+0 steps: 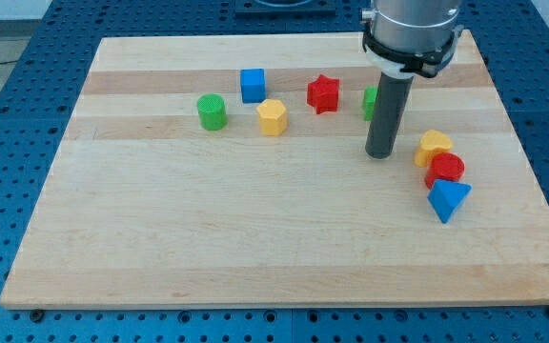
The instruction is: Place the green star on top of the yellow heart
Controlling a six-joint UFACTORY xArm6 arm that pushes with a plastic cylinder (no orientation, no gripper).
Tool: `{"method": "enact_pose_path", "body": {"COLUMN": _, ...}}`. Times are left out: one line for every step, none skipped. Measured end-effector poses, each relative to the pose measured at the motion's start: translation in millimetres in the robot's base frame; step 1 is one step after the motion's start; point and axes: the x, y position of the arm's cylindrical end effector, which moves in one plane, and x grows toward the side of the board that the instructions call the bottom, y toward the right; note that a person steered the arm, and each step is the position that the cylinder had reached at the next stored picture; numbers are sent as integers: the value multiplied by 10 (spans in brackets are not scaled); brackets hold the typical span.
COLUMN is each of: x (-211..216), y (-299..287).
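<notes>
The green star lies near the view's top right, mostly hidden behind my rod; only its left part shows. The yellow heart lies to the right of the rod and lower. My tip rests on the board just below the green star and to the left of the yellow heart, apart from the heart.
A red cylinder touches the heart's lower edge, and a blue triangle sits below that. A red star, a yellow hexagon, a blue cube and a green cylinder lie to the left. The wooden board has edges all round.
</notes>
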Motion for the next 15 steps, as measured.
{"method": "enact_pose_path", "body": {"x": 0, "y": 16}}
{"method": "enact_pose_path", "body": {"x": 0, "y": 79}}
{"method": "enact_pose_path", "body": {"x": 0, "y": 165}}
{"method": "enact_pose_path", "body": {"x": 0, "y": 216}}
{"method": "enact_pose_path", "body": {"x": 0, "y": 233}}
{"method": "enact_pose_path", "body": {"x": 0, "y": 236}}
{"method": "enact_pose_path", "body": {"x": 0, "y": 258}}
{"method": "enact_pose_path", "body": {"x": 0, "y": 331}}
{"method": "enact_pose_path", "body": {"x": -33, "y": 102}}
{"method": "enact_pose_path", "body": {"x": -189, "y": -243}}
{"method": "enact_pose_path", "body": {"x": -508, "y": -431}}
{"method": "enact_pose_path", "body": {"x": -769, "y": -495}}
{"method": "enact_pose_path", "body": {"x": -911, "y": -383}}
{"method": "enact_pose_path", "body": {"x": -940, "y": -257}}
{"method": "enact_pose_path", "body": {"x": -937, "y": -86}}
